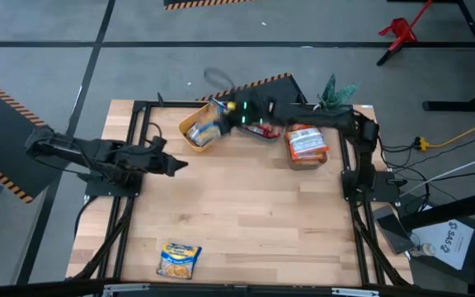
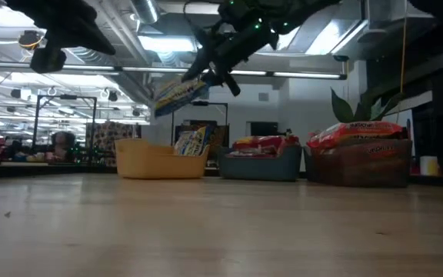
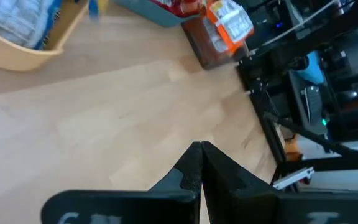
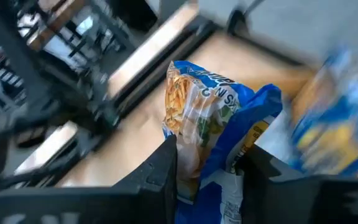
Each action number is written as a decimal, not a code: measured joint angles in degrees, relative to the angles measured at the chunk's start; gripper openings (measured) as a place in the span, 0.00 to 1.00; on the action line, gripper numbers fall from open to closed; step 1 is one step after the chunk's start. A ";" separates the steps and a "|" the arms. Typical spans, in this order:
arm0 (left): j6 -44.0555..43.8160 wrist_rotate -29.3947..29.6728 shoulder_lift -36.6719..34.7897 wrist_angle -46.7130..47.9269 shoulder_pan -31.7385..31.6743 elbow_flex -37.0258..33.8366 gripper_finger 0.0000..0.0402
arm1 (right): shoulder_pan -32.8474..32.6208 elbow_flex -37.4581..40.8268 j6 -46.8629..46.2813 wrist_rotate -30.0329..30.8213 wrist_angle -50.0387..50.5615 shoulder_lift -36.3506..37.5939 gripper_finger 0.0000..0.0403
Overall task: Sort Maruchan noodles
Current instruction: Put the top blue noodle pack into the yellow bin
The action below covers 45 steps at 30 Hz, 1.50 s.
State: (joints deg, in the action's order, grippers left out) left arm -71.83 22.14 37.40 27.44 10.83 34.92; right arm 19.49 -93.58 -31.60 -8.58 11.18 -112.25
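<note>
My right gripper [image 1: 223, 110] reaches along the table's far edge and is shut on a yellow-and-blue noodle packet [image 4: 211, 115]. It holds the packet in the air above the yellow bin [image 1: 198, 134]; this also shows in the low view [image 2: 180, 91]. The yellow bin [image 2: 158, 161] has more yellow-and-blue packets standing in it. Another yellow-and-blue packet [image 1: 178, 258] lies flat on the table near the front edge. My left gripper [image 1: 177, 165] is shut and empty, above the table's left part [image 3: 201, 151]. My right gripper pinches one end of the packet [image 4: 219, 171] between its two fingers [image 4: 165, 168], and the plastic is crumpled there. The fingers come from the table's right, slanting down. The packet sticks out past the fingertips, tilted and lifted clear above the yellow bin.
A teal bin [image 1: 264, 130] with red packets stands right of the yellow bin. Farther right, a darker bin [image 1: 306, 148] holds orange packets. A green plant [image 1: 336, 91] stands at the far right corner. Bare wood lies between the bins and the front packet.
</note>
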 joint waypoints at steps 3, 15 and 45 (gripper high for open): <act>0.01 1.01 -1.33 1.06 0.01 0.00 0.00 | 3.41 -6.61 4.61 -2.17 4.17 -2.74 0.24; -0.04 1.05 -1.52 3.65 0.02 0.07 0.00 | 6.79 -18.48 11.23 -15.94 8.11 -14.91 0.24; -0.07 2.66 -1.52 4.06 0.00 0.09 0.00 | 6.03 -18.52 15.33 -16.85 4.93 -21.20 0.25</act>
State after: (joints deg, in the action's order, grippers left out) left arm -71.90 24.80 35.88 31.51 10.83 35.00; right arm 25.52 -112.09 -16.27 -25.43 16.10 -133.45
